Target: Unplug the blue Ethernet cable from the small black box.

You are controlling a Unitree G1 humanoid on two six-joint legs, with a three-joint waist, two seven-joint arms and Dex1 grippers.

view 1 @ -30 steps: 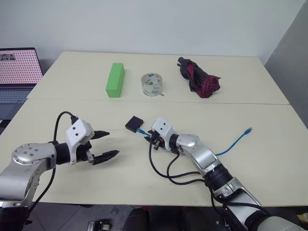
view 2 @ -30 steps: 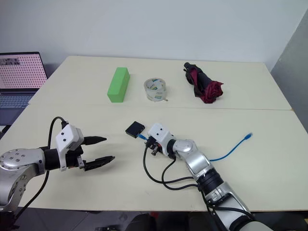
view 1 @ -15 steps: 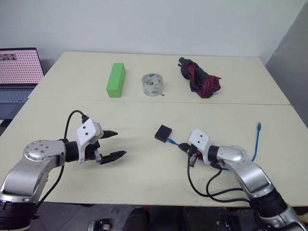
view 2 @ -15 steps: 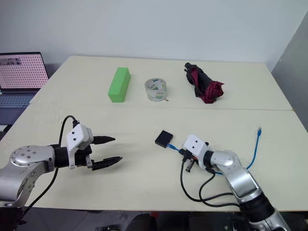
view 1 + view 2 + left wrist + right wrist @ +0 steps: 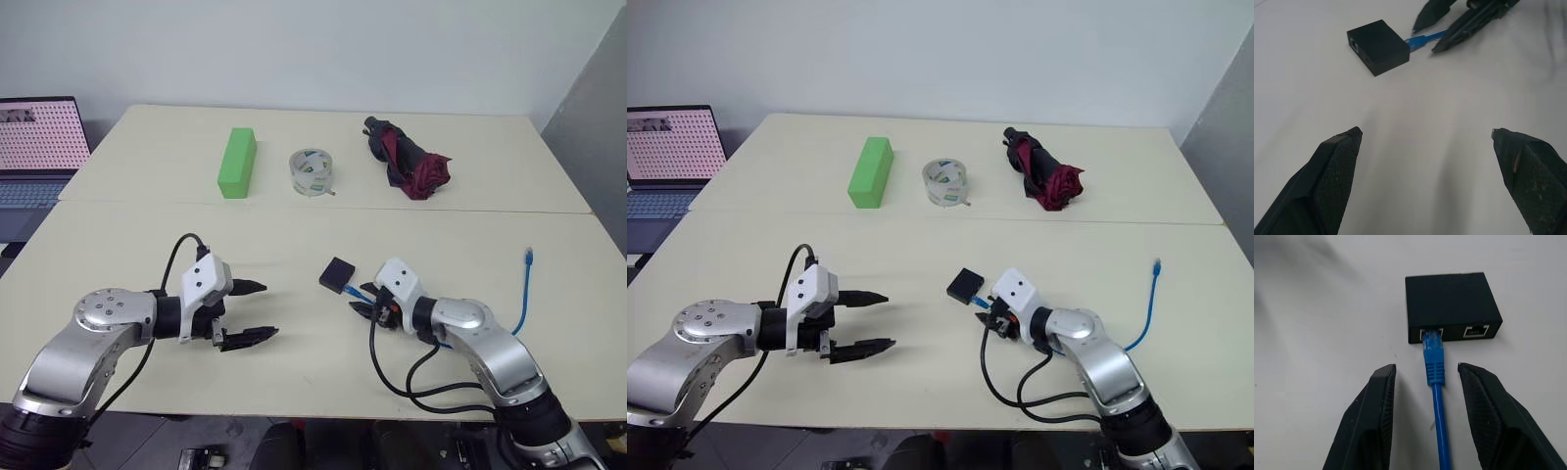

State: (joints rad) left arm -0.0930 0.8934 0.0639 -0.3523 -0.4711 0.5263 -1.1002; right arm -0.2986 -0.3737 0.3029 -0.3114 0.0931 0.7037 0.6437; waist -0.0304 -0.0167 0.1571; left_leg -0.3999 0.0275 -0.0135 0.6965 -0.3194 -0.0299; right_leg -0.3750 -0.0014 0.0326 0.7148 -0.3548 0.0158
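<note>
On the near half of the cream bench (image 5: pixel 549 245), the small black box (image 5: pixel 337 273) lies flat with the blue Ethernet cable (image 5: pixel 1435 372) plugged into one of its two side ports; the second port beside it is empty. From the plug the cord runs under the right forearm and curves out to a free end with a clear tip (image 5: pixel 528 258) near the bench's right edge.

The right hand (image 5: pixel 1427 377) sits just to the right of the box, its two black fingers parted to a middling gap on either side of the plug boot without touching it. That looks like a line-up for pinching the boot and drawing it straight out of the port.

The left hand (image 5: pixel 255 311) hovers well apart to the left, fingers spread wide and holding nothing, and it points toward the box. Probably it is meant to pin the light box, which would otherwise slide along with any pull on the cord.

Farther back lie a green block (image 5: pixel 235 162), a roll of clear tape (image 5: pixel 310 171) and a folded dark red umbrella (image 5: pixel 407 159). No brand or writing can be read on any of them.
</note>
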